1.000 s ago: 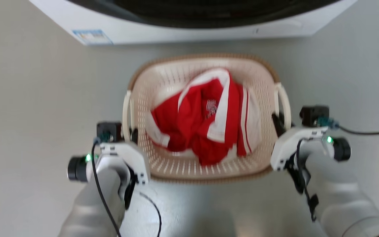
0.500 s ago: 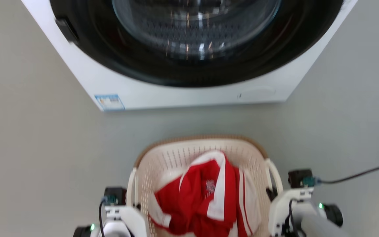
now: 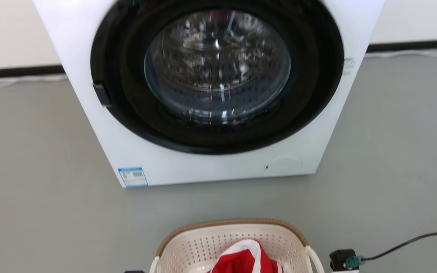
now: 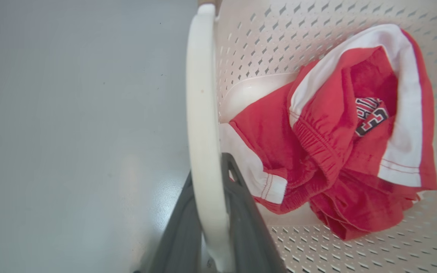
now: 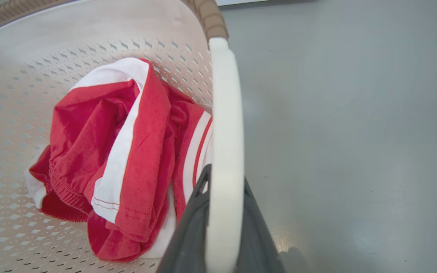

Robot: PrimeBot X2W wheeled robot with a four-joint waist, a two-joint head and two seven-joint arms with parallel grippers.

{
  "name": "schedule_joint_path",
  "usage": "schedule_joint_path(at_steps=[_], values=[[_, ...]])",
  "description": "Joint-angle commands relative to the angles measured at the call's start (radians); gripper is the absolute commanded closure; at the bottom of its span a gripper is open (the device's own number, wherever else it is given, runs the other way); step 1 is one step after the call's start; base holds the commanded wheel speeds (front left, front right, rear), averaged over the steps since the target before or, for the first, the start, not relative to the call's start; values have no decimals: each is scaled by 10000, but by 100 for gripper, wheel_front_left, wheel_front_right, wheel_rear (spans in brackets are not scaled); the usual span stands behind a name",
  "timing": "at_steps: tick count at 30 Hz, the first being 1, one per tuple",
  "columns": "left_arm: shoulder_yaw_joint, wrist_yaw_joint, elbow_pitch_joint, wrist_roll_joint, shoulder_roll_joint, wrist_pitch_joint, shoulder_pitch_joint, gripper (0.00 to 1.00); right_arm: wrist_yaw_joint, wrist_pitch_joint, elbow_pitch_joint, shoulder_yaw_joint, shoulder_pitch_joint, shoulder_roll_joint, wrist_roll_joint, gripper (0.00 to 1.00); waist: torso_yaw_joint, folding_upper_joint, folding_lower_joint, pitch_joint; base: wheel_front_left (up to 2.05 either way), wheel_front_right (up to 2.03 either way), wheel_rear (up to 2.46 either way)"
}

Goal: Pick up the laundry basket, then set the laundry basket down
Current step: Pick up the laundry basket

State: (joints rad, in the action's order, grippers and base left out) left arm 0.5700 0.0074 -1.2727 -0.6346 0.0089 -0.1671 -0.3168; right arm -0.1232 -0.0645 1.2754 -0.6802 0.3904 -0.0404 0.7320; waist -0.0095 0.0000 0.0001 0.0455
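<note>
The laundry basket (image 3: pixel 233 222), holding a crumpled red-and-white garment (image 4: pixel 328 151), shows at six o'clock in the head view, the left gripper (image 4: pixel 208 172) clamped on its left loop handle (image 4: pixel 201 94), the right gripper (image 5: pixel 226 178) on its right loop handle (image 5: pixel 224 113), and the washing machine (image 3: pixel 211 167) at its twelve across grey floor (image 3: pixel 44 212).

A big white washing machine (image 3: pixel 211 167) with a round dark door (image 3: pixel 217 72) stands on a grey floor (image 3: pixel 32 197) by a pale wall (image 3: pixel 10 34).
</note>
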Motion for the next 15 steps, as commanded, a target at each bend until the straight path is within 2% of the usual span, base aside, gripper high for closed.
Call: schedule_joint_path(at_steps=[1, 15], values=[[-138, 39, 9, -85, 413, -87, -59, 100, -75, -15, -105, -263, -61, -98, 120, 100, -52, 0, 0, -359, 0, 0, 0], [233, 146, -48, -233, 413, -127, -67, 100, -75, -166, -42, -845, -38, -98, 717, 100, -133, 0, 0, -637, 0, 0, 0]])
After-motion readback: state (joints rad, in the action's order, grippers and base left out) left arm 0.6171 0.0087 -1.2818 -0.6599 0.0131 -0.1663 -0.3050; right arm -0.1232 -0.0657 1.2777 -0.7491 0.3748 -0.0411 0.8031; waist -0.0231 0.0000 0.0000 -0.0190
